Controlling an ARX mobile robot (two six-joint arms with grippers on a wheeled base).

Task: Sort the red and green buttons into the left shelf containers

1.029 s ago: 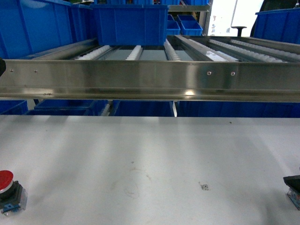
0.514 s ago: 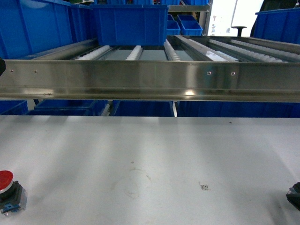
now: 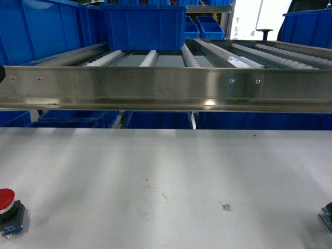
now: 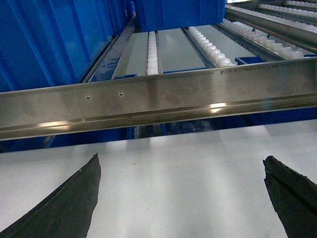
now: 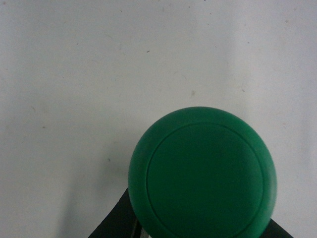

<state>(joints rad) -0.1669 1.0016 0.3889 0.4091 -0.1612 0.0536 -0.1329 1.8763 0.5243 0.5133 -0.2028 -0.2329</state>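
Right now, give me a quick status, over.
Left gripper open, empty, over the table. Green button right under the right wrist camera; grip unclear. Red button untouched at table's left edge.

red button [image 3: 7, 206]: upright, table's near-left | green button [image 5: 202, 173]: cap up | blue bins [image 3: 143, 26]: on shelf

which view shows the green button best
The right wrist view: the green button fills the lower frame, cap seen from above. The head view catches only a cut-off block body at its right edge; the left wrist view shows none of it.
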